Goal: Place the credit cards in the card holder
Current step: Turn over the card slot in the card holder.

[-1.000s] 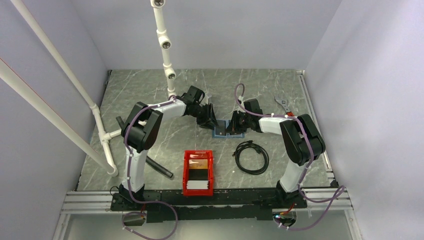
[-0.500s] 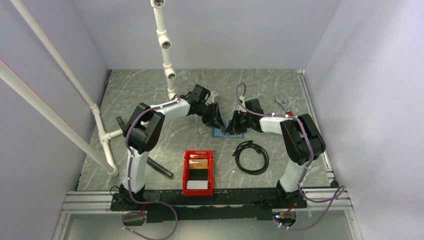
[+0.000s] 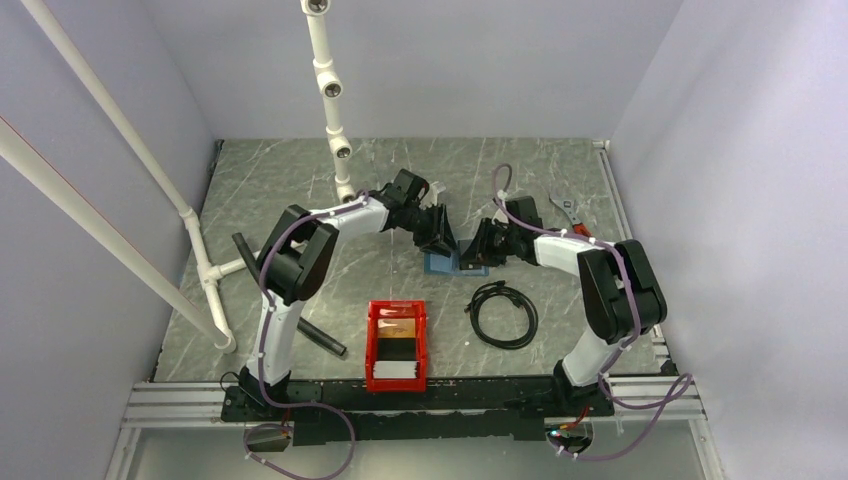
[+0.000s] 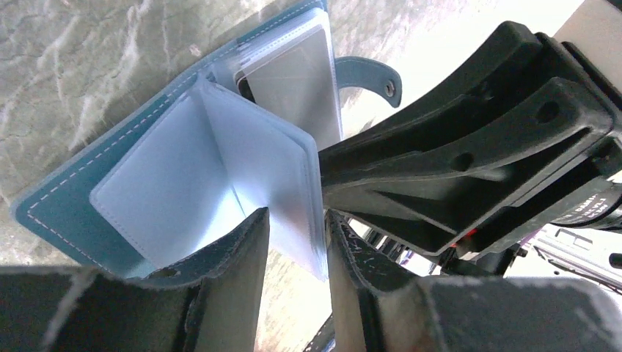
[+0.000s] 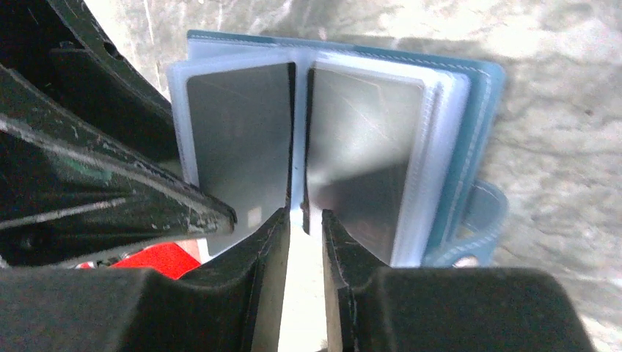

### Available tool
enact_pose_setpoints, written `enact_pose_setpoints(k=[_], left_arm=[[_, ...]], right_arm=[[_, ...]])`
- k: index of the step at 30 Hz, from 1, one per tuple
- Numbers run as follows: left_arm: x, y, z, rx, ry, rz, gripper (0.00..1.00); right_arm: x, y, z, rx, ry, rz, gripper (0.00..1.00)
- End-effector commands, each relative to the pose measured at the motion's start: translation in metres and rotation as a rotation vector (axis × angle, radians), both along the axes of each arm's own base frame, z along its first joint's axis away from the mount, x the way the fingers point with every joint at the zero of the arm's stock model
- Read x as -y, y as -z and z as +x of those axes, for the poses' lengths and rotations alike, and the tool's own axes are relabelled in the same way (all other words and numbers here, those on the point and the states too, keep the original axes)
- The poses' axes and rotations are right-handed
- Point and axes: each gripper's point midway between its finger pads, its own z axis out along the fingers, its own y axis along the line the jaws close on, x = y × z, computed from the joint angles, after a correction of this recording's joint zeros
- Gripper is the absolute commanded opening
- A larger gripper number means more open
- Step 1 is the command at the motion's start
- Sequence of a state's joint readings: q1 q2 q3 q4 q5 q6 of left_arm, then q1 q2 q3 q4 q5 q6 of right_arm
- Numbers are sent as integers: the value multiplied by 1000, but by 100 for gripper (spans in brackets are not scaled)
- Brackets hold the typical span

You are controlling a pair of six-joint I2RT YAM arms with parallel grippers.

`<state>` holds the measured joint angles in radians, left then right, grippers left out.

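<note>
The blue card holder (image 3: pixel 445 264) lies open on the table between my two grippers. In the left wrist view its clear sleeves (image 4: pixel 220 169) fan up, and one sleeve holds a grey card (image 4: pixel 293 81). My left gripper (image 4: pixel 297 242) is narrowly open, with a bunch of sleeves between its jaws against the right finger. In the right wrist view two grey cards (image 5: pixel 235 139) sit in sleeves on either side of the spine. My right gripper (image 5: pixel 303 220) is narrowly open around a thin sleeve edge. An orange-gold card (image 3: pixel 398 326) and a whitish stack (image 3: pixel 397 370) lie in the red bin (image 3: pixel 371 345).
A coiled black cable (image 3: pixel 503 312) lies right of the bin. A metal tool (image 3: pixel 567 210) lies at the far right. A black rod (image 3: pixel 320 338) and a white pipe frame (image 3: pixel 205 270) stand on the left.
My left gripper has moved right, onto the holder and into its sleeves. My right gripper and arm have shifted right, staying at the holder's right side.
</note>
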<state>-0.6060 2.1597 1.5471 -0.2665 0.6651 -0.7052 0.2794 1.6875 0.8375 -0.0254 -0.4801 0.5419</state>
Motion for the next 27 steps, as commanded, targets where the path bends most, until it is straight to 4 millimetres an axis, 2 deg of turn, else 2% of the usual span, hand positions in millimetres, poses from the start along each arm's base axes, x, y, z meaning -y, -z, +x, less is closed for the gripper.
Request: enact_pose_setpoints(k=[1, 9, 17, 27], left_arm=[[9, -12, 5, 21, 11, -41, 40], [7, -15, 5, 33, 9, -28, 42], [8, -14, 7, 30, 10, -24, 43], [8, -11, 6, 25, 15, -15, 43]], right_arm=[[7, -12, -5, 10, 4, 55, 27], [-9, -33, -13, 102, -92, 191, 50], [-23, -48, -15, 168, -147, 218, 63], [-22, -42, -9, 172, -121, 147, 63]])
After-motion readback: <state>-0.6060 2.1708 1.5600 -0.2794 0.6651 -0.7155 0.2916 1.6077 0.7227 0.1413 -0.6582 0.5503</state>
